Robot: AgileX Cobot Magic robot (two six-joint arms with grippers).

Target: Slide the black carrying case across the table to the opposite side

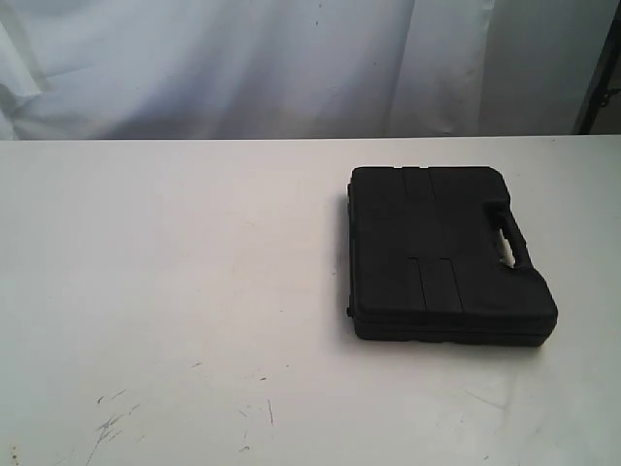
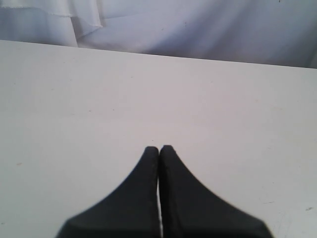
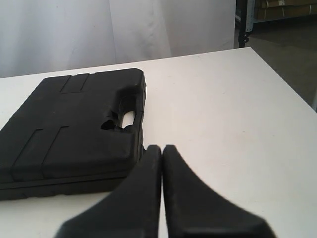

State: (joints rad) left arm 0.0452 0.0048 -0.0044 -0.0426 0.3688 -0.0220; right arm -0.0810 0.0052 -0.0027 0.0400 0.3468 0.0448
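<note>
The left tool (image 2: 158,148) is closed: its two black fingers are pressed together at the tips, and nothing is held between them. Bare white tabletop (image 2: 99,99) extends ahead of this tool up to the far edge, behind which a pale curtain (image 2: 198,25) is hung. The case is not seen from this tool.

In the exterior view, faint dark scuff marks (image 1: 112,422) are found on the near left part of the tabletop. The black case (image 1: 441,254) is laid flat on the right half of the tabletop, lid side up and closed. Its handle (image 1: 506,238) is formed in the right-hand edge, with an open slot behind the grip.

The right tool (image 3: 162,147) is also closed, fingers tip to tip and holding nothing. The case is located just ahead of this tool and to one side, with its handle edge turned toward the tool's line. The near corner of the case lies just beside one fingertip (image 3: 151,153); no contact is made there. On the other side of the tool, bare tabletop runs to the table's corner.
</note>
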